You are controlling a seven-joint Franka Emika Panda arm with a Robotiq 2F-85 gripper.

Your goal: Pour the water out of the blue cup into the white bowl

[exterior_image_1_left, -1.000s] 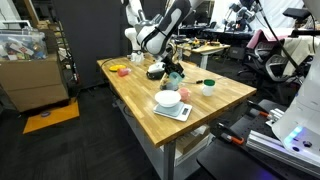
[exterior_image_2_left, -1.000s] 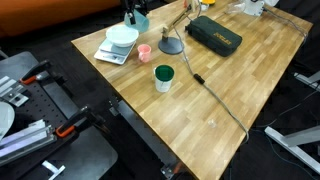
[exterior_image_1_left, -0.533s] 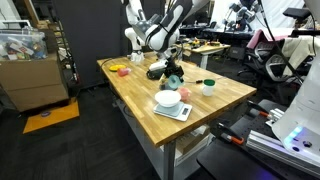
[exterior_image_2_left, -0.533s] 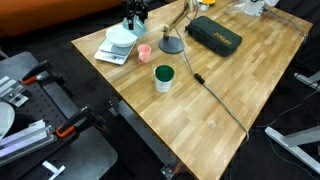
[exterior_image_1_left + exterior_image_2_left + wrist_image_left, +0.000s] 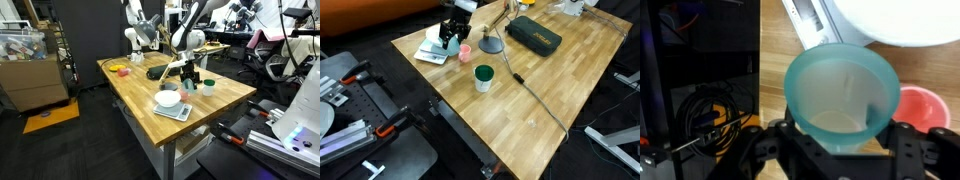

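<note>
My gripper [image 5: 840, 152] is shut on the blue cup [image 5: 840, 95], a pale teal tumbler; the wrist view looks straight into its open mouth. The white bowl [image 5: 902, 20] lies just beyond the cup's rim at the top right of the wrist view. In both exterior views the bowl [image 5: 168, 98] [image 5: 433, 38] sits on a flat scale [image 5: 174, 112] [image 5: 426, 55] near the table's edge. The gripper [image 5: 188, 72] [image 5: 450, 42] holds the cup [image 5: 451, 45] right beside the bowl, partly hiding it.
A small pink cup [image 5: 927, 105] [image 5: 464, 52] stands next to the held cup. A green-topped white cup [image 5: 483, 77] [image 5: 208, 87], a grey lamp base [image 5: 492, 45] with cable, and a black case [image 5: 534, 35] sit on the wooden table [image 5: 550, 90].
The arm has swung round and carried the blue cup from behind the bowl to a spot beside the bowl and the pink cup. The bowl and scale have not moved.
</note>
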